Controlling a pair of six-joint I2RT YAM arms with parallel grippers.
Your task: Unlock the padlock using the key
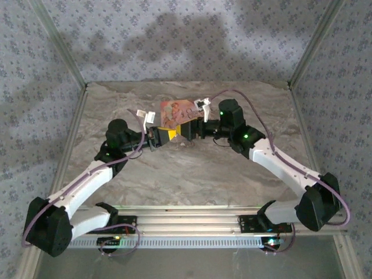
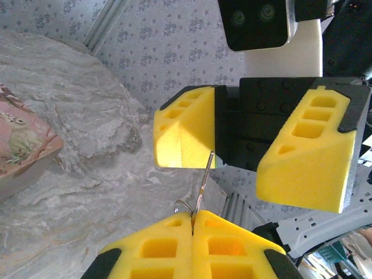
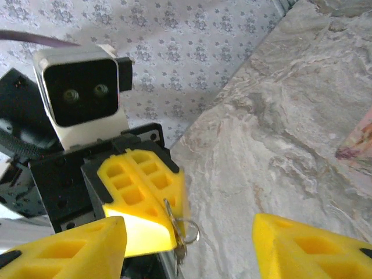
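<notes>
Above the desk (image 2: 75, 145), the left hand (image 2: 192, 225) pinches the key (image 2: 201, 183) while the right hand (image 2: 243, 171) faces it, fingers apart.

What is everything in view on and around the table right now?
key: one, silvery, pinched in the left gripper, blade pointing at the right gripper
pink box: one, pink with pictures, on the table just behind the grippers
table: one, grey-beige marbled, under everything
backdrop: patterned blue-grey, around the table
arms: two, white and black, meeting mid-table
left gripper: yellow fingers, shut on the key
right gripper: yellow fingers, open, facing the key
</notes>
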